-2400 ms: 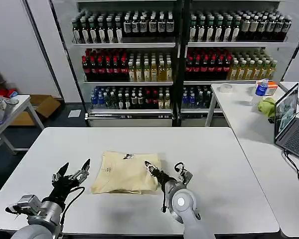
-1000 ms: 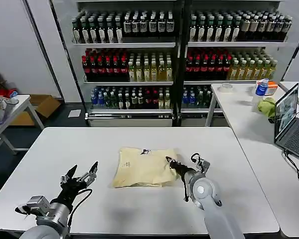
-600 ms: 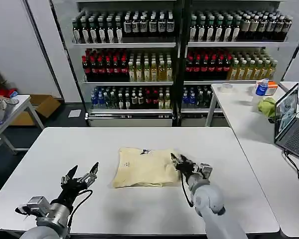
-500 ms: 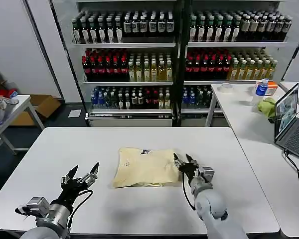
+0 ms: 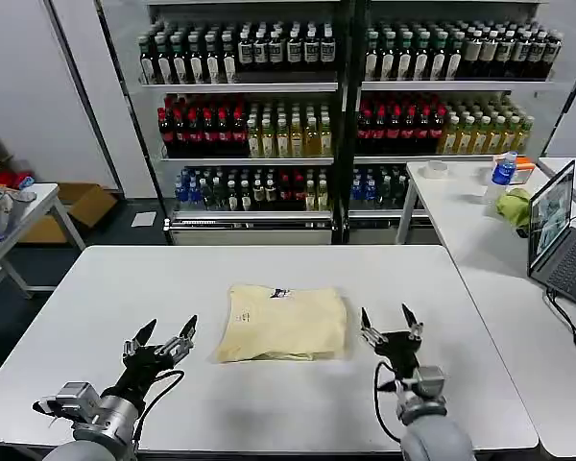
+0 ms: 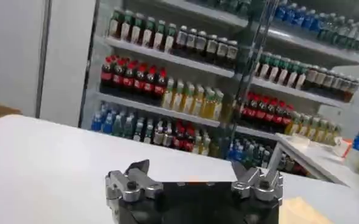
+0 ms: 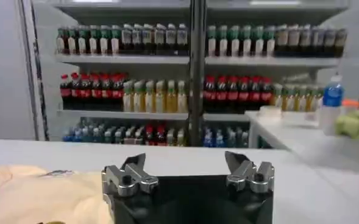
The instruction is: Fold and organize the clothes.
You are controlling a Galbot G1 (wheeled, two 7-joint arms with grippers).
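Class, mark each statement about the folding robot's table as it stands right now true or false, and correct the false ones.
1. The T-shirt lies folded into a compact rectangle on the white table. True.
2. The right gripper is clamped on the shirt's edge. False: it is open and apart from the shirt, beside it on the robot's right.
3. The left gripper is open and holds nothing. True.
4. The shirt hangs over the table's near edge. False: it lies around the table's middle, fully on the surface.
5. A laptop stands open on the side table to the robot's right. True.
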